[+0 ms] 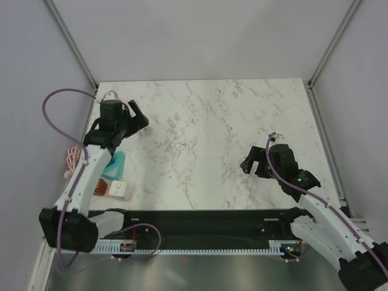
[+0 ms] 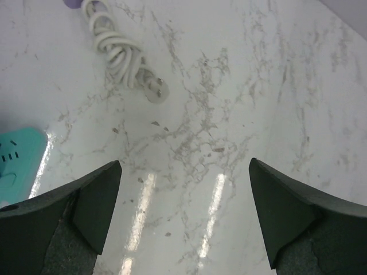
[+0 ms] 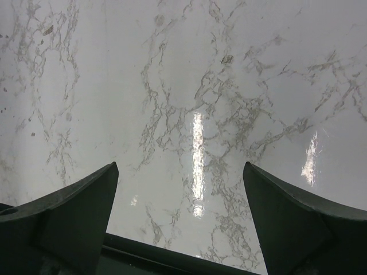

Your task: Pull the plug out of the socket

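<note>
One socket [image 2: 71, 3], mostly hidden, axis unclear

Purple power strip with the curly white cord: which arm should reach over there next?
Left. The left pincer, open, hovers right by the curly cord and a corner of the purple strip. The right pincer hangs over plain table on the other side.

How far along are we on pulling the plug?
Done: nothing visible. In hand: nothing; the left gripper and right gripper hang open over the marble tabletop. Remaining: everything. Only a corner of the lilac-purple power strip and its coiled white cord show; the tan plug is out of sight.
</note>
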Robot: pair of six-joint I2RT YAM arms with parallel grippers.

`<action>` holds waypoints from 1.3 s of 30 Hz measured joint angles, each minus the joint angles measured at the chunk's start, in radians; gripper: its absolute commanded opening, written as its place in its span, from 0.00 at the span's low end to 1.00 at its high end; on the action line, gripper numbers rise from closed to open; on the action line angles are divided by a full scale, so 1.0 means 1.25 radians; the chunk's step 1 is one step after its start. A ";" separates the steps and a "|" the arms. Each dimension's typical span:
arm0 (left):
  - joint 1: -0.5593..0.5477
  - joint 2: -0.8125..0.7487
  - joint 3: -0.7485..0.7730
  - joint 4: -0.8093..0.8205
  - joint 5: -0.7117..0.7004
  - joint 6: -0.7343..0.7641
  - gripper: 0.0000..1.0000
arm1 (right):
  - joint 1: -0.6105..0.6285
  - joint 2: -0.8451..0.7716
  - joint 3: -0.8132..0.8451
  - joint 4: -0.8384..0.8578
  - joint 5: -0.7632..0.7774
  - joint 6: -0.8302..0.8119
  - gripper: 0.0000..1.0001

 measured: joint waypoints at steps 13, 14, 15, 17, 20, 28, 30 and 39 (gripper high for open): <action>0.019 0.638 0.371 -0.002 -0.148 0.056 0.96 | 0.000 0.052 0.076 -0.002 -0.037 -0.049 0.98; 0.019 0.653 0.383 -0.002 -0.158 0.056 0.95 | 0.000 0.055 0.086 -0.004 -0.041 -0.052 0.98; 0.020 0.664 0.392 -0.002 -0.163 0.055 0.94 | 0.000 0.056 0.096 -0.007 -0.041 -0.057 0.98; 0.024 0.681 0.400 -0.003 -0.177 0.044 0.93 | 0.000 0.054 0.107 -0.011 -0.039 -0.064 0.98; 0.037 0.705 0.400 -0.010 -0.182 0.009 0.92 | 0.000 0.044 0.110 -0.023 -0.014 -0.079 0.98; 0.060 0.771 0.408 -0.032 -0.194 -0.054 0.86 | 0.000 0.013 0.110 -0.042 -0.012 -0.090 0.98; 0.059 0.798 0.419 -0.031 -0.184 -0.056 0.82 | 0.000 0.012 0.108 -0.043 -0.012 -0.089 0.98; 0.057 0.827 0.422 -0.045 -0.182 -0.054 0.42 | 0.000 0.003 0.099 -0.044 0.002 -0.087 0.98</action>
